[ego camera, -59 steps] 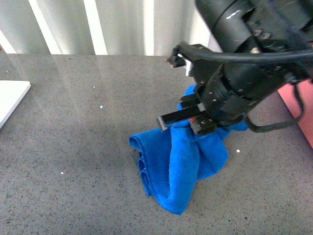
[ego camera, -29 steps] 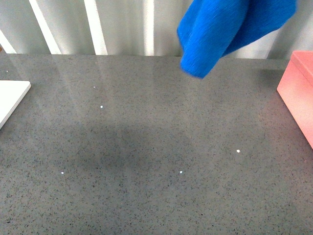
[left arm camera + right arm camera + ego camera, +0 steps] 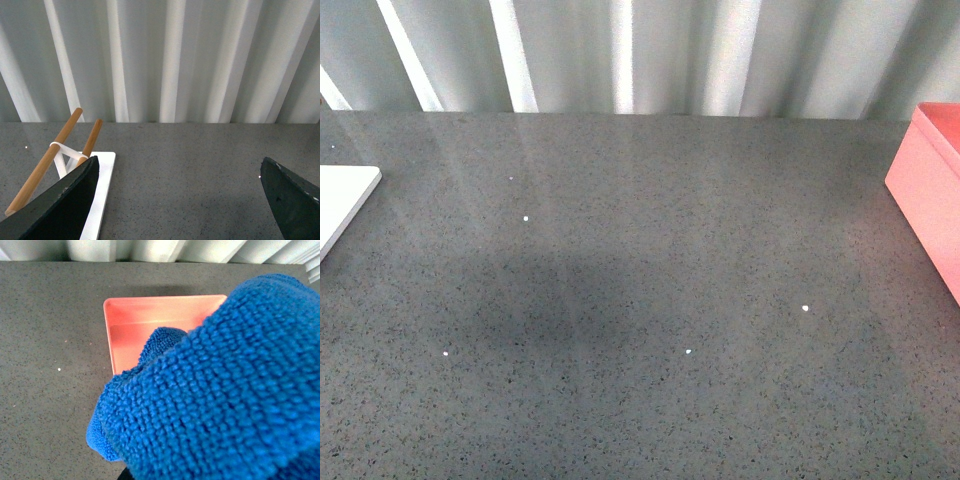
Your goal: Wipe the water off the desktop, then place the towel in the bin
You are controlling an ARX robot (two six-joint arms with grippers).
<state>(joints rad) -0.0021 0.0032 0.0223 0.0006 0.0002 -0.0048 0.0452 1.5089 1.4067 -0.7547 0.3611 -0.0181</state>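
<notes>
Towel (image 3: 215, 390): you are holding it aloft near the bin (image 3: 150, 320), right claw hidden but seemingly clamped on it, left claw (image 3: 179, 167) gaping empty; hazard: releasing before it is hanging squarely over the bin, spilling a floppy corner onto the table (image 3: 50, 340).

The towel (image 3: 215, 390) fills your right wrist camera, hiding the right gripper and part of the bin (image 3: 145, 320); your front view crops the bin at the frame's edge.
</notes>
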